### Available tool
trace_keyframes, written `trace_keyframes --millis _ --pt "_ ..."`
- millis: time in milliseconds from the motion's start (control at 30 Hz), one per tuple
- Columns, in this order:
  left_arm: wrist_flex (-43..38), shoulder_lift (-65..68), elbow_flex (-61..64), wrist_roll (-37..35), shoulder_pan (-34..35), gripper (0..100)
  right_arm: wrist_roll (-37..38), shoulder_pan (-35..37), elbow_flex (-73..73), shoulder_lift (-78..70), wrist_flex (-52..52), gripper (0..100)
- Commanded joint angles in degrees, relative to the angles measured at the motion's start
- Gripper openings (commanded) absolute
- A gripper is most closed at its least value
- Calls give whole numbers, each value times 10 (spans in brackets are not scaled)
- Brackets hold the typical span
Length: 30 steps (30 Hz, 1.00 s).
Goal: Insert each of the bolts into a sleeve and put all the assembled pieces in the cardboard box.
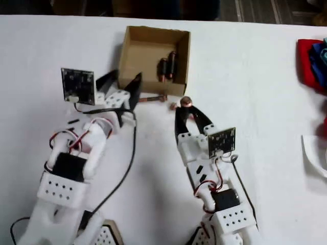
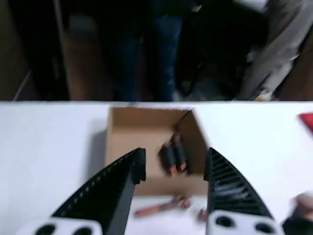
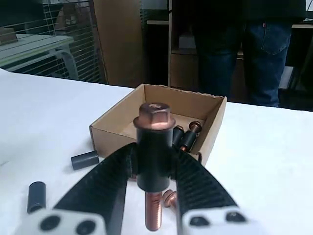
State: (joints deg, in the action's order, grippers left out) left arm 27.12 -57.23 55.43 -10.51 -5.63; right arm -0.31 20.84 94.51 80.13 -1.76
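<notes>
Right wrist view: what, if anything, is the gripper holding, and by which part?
The right gripper holds an upright bolt fitted in a black sleeve, clamped on the sleeve, bolt head up.

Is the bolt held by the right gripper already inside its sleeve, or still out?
Inside. The bolt head sits on top of the black sleeve, and its threaded end sticks out below.

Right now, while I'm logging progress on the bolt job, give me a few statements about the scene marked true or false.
1. The right tool grips a sleeved bolt. True.
2. The cardboard box is empty. False: two assembled pieces lie in it.
3. The left tool is open and holds nothing. True.
4. Every bolt is already in a sleeve. False: a bare bolt lies outside, beside the box.
</notes>
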Motion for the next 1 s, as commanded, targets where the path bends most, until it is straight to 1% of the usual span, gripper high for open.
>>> trace_keyframes --millis 0,67,100,167,267,333,400,467,567,633,700,767,833,967 --pt "0 -19 64 39 90 213 -1 -6 -116 -24 -16 20" --pt "-10 -26 95 105 143 211 17 -6 -185 -87 -17 20" --pt "-22 -27 111 125 158 211 32 -6 -222 -135 -25 20" --pt "-47 -33 148 156 184 211 53 -7 -304 -251 -75 20" --pt "-103 -36 193 185 187 211 69 -7 -480 -451 -145 20" --pt "-128 -36 218 188 190 211 62 -4 -615 -572 -131 20" --pt "-144 -35 242 188 190 211 43 -4 -721 -660 -69 20" --pt "-159 -35 268 188 190 211 3 -4 -775 -711 58 20" --pt "-178 -36 294 190 190 211 -105 -7 -861 -764 269 20" --pt "-185 -36 298 188 188 211 -164 -8 -947 -801 378 20" --pt "-185 -36 299 188 187 211 -177 -8 -1046 -844 458 20" --pt "-185 -36 301 188 187 211 -176 -5 -1143 -894 518 20" --pt "-185 -36 303 190 187 211 -176 -5 -1233 -952 550 20" --pt "-182 -35 303 191 187 211 -175 -7 -1398 -1099 563 20"
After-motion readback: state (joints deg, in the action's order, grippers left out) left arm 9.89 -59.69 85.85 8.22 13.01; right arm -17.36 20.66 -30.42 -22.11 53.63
